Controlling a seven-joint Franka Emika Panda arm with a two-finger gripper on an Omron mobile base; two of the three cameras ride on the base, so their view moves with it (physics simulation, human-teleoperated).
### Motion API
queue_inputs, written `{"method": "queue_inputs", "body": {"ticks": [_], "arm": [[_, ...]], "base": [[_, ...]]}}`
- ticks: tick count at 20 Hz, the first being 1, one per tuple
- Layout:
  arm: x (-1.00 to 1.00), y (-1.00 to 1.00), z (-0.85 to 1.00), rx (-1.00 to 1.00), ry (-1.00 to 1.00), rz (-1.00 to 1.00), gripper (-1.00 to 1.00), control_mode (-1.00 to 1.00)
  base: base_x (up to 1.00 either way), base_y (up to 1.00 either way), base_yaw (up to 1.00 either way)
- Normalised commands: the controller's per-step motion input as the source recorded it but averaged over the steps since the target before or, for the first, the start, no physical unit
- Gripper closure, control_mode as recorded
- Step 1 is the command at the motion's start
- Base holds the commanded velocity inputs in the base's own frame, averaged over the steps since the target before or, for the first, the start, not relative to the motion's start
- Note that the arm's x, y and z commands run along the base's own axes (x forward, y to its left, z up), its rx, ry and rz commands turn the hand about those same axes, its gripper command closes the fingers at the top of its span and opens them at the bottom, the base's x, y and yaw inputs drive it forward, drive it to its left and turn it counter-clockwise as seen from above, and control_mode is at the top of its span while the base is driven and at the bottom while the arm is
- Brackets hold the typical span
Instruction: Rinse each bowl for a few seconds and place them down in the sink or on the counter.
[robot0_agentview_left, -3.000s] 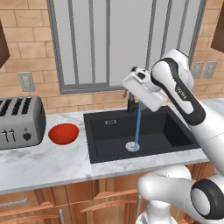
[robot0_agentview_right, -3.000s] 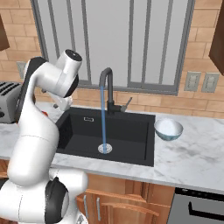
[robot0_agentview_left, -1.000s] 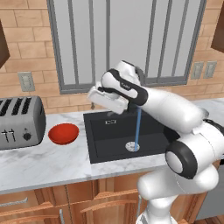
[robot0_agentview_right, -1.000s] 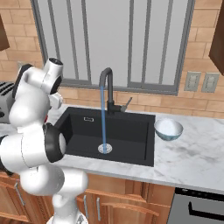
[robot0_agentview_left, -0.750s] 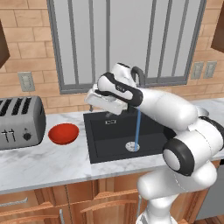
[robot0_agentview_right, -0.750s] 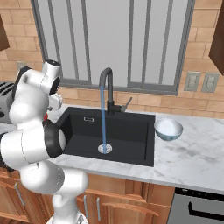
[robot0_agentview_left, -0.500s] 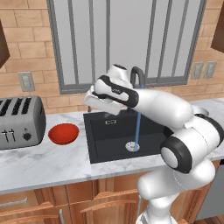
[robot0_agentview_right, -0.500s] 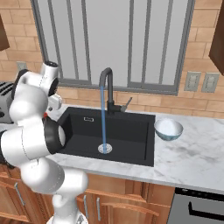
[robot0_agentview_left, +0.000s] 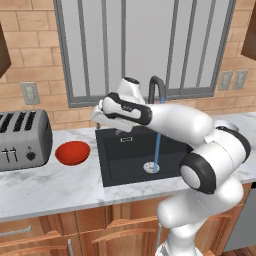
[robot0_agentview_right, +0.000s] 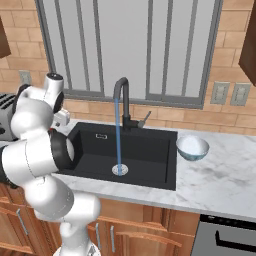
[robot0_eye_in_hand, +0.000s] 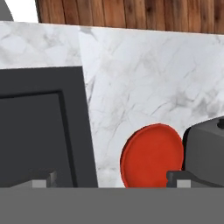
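Swinging steadily leftward over the last three seconds, the arm is now carrying the tool (robot0_agentview_left: 101, 118) past the left rim of the sink (robot0_agentview_left: 120, 165), whereas earlier the hand was hanging over the basin near the faucet (robot0_agentview_left: 158, 86). In the left base view the tool is hovering above the strip of counter (robot0_agentview_left: 45, 185) between the sink and the red bowl (robot0_agentview_left: 72, 152), touching nothing. In the hand view its two dark fingertips (robot0_eye_in_hand: 178, 177) are standing wide apart at the bottom edge, with nothing between them.

Just ahead of the tool, the red bowl is sitting upright on the counter, its opening facing up and its interior holding nothing; being round, it is showing no long axis. It is lying just beside the toaster (robot0_agentview_left: 21, 140), with the sink's left rim on its other side. In the hand view the red bowl (robot0_eye_in_hand: 151, 155) is appearing between the sink edge (robot0_eye_in_hand: 78, 131) and the dark toaster body (robot0_eye_in_hand: 205, 148).

Farther out, water (robot0_agentview_left: 157, 135) is running from the faucet in a thin straight stream down onto the silver drain (robot0_agentview_left: 151, 167); the black basin is otherwise holding no dishes.

In the right base view the pale blue-white bowl (robot0_agentview_right: 192, 147) is resting upright on the counter just beside the sink's right rim, rim up, its pale inside holding nothing visible.
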Motion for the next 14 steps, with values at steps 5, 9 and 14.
{"method": "queue_inputs", "body": {"ticks": [5,9,14], "arm": [[0.15,0.12,-0.13,-0.01,-0.05,0.00,-1.00,-1.00],[0.12,0.10,-0.16,0.00,-0.03,0.00,-1.00,-1.00],[0.08,0.05,-0.19,0.00,-0.01,0.00,-1.00,-1.00]], "base": [[0.00,0.00,0.00],[0.00,0.00,0.00],[0.00,0.00,0.00]]}}
